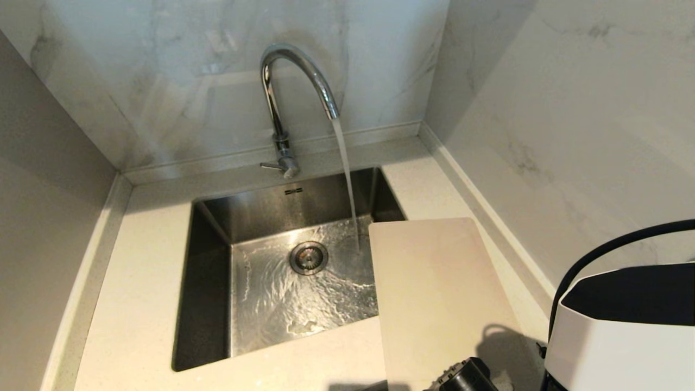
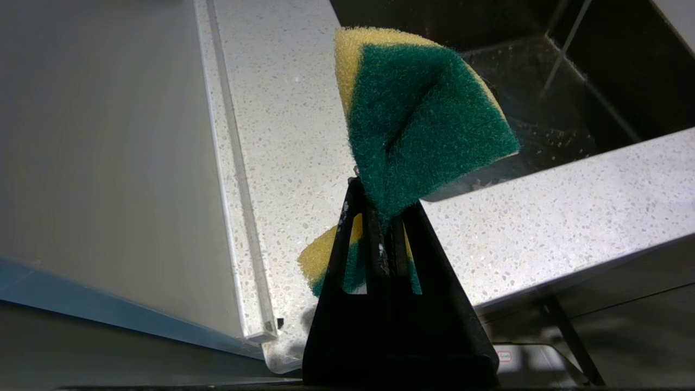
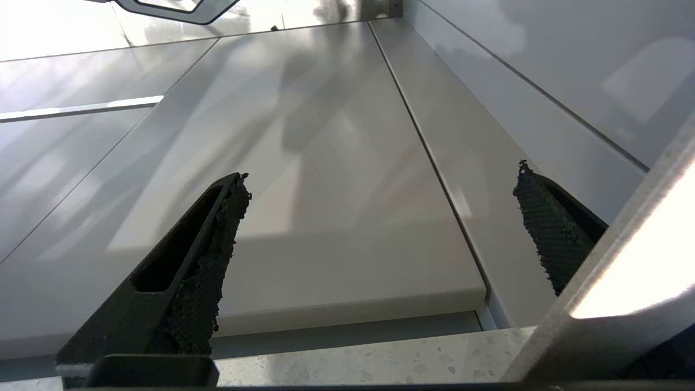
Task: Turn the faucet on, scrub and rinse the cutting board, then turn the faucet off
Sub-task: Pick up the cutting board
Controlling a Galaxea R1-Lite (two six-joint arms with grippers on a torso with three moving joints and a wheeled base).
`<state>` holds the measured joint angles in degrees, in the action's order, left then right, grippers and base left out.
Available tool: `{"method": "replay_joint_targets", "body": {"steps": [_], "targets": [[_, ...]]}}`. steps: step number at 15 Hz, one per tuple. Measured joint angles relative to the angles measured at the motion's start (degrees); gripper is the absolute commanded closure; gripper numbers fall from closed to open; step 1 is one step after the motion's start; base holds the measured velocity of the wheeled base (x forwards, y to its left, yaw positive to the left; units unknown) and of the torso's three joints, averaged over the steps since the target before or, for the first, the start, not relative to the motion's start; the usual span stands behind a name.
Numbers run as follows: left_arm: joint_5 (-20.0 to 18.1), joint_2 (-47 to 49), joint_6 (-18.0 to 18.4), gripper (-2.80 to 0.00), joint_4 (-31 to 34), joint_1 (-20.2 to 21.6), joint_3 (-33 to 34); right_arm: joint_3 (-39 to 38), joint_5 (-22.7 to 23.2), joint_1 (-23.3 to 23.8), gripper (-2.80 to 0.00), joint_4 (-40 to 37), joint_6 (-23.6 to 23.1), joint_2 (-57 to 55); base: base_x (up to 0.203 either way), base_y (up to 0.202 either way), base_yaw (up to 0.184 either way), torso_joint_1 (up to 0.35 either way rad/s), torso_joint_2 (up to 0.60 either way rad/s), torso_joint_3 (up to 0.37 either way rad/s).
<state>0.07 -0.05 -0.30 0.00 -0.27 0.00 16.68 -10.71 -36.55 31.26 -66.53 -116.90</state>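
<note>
While water pours from the tall chrome gooseneck faucet (image 1: 296, 81) into the square stainless-steel sink (image 1: 217, 228), the large cream-white plastic cutting board (image 1: 440, 293) lies flat on the pale speckled stone table (image 1: 136, 293), right of the basin, with one corner overhanging the sink's edge. At the near edge of the table, the left pincer (image 2: 380, 228) is clenched on a folded green-and-yellow scouring sponge (image 2: 423, 119). With its black textured fingers (image 3: 212, 255) spread wide and empty, the right pincer (image 3: 380, 217) points down beside glossy grey wall panels.
</note>
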Motion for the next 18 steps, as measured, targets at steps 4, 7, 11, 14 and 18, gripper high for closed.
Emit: {"method": "replay_joint_targets", "body": {"steps": [4,7,11,14,18], "targets": [[0.0,0.0,0.0,0.00,0.0,0.0,0.0,0.3,0.0,-0.1,-2.80,0.0,0.0,0.0,0.000,0.000,0.000,0.000,0.00,0.000],[0.0,0.0,0.0,0.00,0.0,0.0,0.0,0.4,0.0,-0.1,-2.80,0.0,0.0,0.0,0.000,0.000,0.000,0.000,0.00,0.000],[0.0,0.0,0.0,0.00,0.0,0.0,0.0,0.4,-0.1,0.0,0.00,0.0,-0.1,0.1,0.000,0.000,0.000,0.000,0.00,0.000],[0.0,0.0,0.0,0.00,0.0,0.0,0.0,0.4,-0.1,0.0,0.00,0.0,0.0,0.2,0.000,0.000,0.000,0.000,0.00,0.000],[0.0,0.0,0.0,0.00,0.0,0.0,0.0,0.7,0.0,0.0,0.00,-0.1,0.1,0.3,0.000,0.000,0.000,0.000,0.00,0.000]]}}
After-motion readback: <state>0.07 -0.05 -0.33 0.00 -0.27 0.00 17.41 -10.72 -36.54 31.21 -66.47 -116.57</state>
